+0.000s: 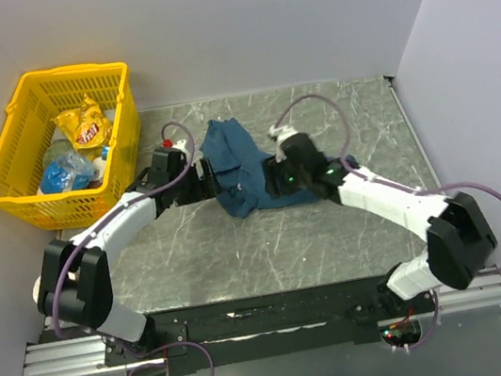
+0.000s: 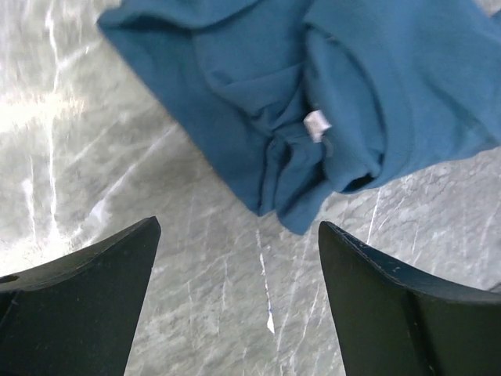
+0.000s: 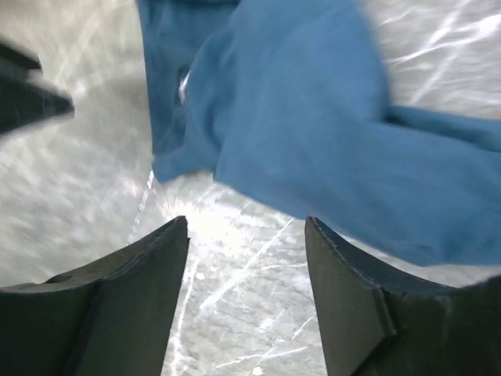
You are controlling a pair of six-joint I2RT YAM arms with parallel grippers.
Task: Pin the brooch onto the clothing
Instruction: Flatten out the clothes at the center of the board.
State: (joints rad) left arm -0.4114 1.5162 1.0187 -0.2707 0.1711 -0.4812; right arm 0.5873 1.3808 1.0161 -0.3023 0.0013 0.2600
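Crumpled dark teal-blue soft-fabric T-shirt (image 1: 244,175) lying mid grey marbled surface (image 1: 241,247). Left pincer (image 2: 239,227) at its 9 o'clock, right pincer (image 3: 246,223) at 3 o'clock, both spread wide, gripping nothing.

The logo on the yellow bag (image 1: 83,126) in the basket (image 1: 54,211), upper left, reads "Lay's"; the shirt (image 2: 235,70) label (image 2: 316,124) shows no readable print.

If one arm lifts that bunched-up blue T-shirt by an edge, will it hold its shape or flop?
Probably flops: the crumpled dark teal-blue fabric T-shirt lies in soft folds, so a lifted edge would likely droop and trail the rest. Pushed across the smooth grey marbled table, it would likely bunch up rather than slide.
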